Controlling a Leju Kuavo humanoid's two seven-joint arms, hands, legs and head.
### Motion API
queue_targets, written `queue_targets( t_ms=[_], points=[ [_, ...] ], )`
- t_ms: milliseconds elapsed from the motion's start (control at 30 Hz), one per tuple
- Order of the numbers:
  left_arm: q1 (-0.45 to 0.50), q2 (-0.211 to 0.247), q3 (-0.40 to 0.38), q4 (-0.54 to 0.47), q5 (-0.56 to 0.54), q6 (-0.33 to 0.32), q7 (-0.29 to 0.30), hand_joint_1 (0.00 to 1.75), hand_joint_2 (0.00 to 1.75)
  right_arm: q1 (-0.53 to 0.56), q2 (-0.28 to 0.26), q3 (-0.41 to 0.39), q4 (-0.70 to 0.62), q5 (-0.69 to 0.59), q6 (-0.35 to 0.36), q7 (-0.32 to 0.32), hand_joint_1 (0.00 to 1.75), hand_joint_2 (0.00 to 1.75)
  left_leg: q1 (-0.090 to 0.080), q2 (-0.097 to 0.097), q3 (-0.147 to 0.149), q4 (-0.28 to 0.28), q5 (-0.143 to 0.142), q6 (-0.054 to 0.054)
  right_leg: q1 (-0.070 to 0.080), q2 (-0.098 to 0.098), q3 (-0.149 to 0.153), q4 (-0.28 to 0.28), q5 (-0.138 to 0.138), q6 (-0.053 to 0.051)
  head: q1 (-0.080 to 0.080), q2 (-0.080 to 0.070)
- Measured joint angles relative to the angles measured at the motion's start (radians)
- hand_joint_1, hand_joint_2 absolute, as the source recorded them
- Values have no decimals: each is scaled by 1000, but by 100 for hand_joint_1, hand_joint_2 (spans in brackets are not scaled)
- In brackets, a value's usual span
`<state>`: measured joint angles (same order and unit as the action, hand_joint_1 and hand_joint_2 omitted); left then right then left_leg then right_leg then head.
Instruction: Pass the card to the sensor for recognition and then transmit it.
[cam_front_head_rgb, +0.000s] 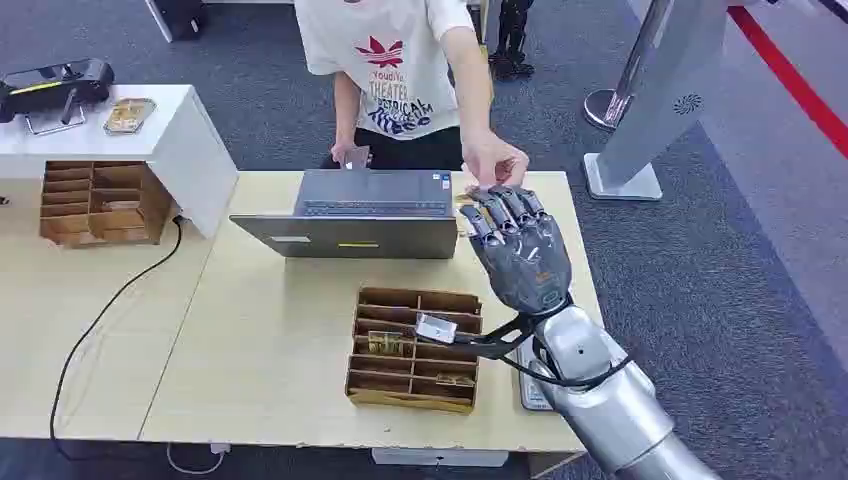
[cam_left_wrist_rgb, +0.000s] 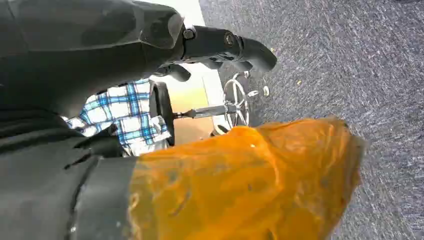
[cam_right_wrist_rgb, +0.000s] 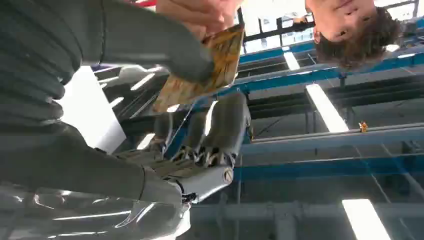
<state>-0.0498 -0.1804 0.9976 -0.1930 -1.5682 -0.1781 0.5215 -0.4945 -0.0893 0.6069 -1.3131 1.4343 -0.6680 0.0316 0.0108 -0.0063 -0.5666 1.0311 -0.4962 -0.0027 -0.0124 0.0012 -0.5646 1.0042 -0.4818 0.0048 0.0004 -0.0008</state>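
My right hand (cam_front_head_rgb: 520, 250) is raised over the table's far right side, beside the laptop (cam_front_head_rgb: 360, 215). It pinches a golden patterned card (cam_right_wrist_rgb: 210, 65) between thumb (cam_right_wrist_rgb: 165, 45) and fingers (cam_right_wrist_rgb: 225, 120). In the head view the card (cam_front_head_rgb: 468, 198) peeks out at the fingertips. A person's hand (cam_front_head_rgb: 495, 160) reaches down from across the table and touches the card's far end. My left hand (cam_left_wrist_rgb: 225, 45) hangs low over grey carpet, its dark fingers stretched out with nothing in them.
A wooden compartment organiser (cam_front_head_rgb: 412, 350) with several cards stands near the table's front edge, the small silver camera of my right wrist above it. A second organiser (cam_front_head_rgb: 100, 200) sits far left. A cable (cam_front_head_rgb: 110, 300) crosses the left table. A person in a white shirt (cam_front_head_rgb: 390, 60) stands behind the laptop.
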Motion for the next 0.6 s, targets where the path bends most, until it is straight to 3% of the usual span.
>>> queue_targets(
  t_ms=[600],
  points=[
    [0,1,0,0,6,0,0,0,0,19,21,-14,13,-23,0,-3,175,175,0,0,0,0,0,0,0,0,0,0,0,0,0,0]
  ],
)
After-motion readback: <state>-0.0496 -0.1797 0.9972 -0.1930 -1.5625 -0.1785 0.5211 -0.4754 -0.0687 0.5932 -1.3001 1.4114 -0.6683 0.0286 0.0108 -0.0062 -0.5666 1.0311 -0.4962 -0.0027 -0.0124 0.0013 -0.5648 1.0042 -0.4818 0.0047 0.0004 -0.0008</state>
